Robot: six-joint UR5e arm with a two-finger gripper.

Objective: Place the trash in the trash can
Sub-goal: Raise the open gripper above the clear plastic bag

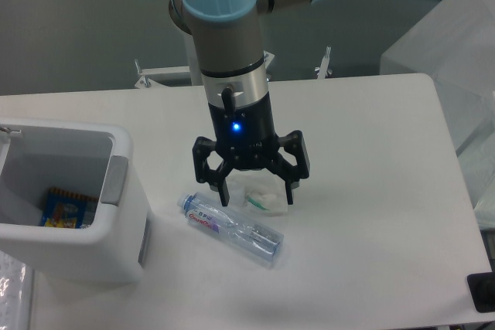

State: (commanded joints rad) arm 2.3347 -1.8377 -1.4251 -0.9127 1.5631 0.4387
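so at the left edge sits the trash can (69,245), open-topped to receive, while at centre the bottle (232,228) lies flat, and just behind it the gripper (254,195) hangs with fingers spread high above the wrapper (263,197), seemingly poised to grasp it.

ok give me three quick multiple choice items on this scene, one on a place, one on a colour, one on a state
1. Where does the bottle lie?
A. inside the bin
B. on the table, right of the bin
C. held between the fingers

2. What colour is the bottle's cap?
A. light blue
B. red
C. black

3. How do the gripper fingers stand?
A. shut on the bottle
B. shut on nothing
C. spread open above the wrapper

Answers:
1 B, it lies flat on the table beside the bin.
2 A, the cap end is pale blue.
3 C, the fingers stand apart well above the wrapper.
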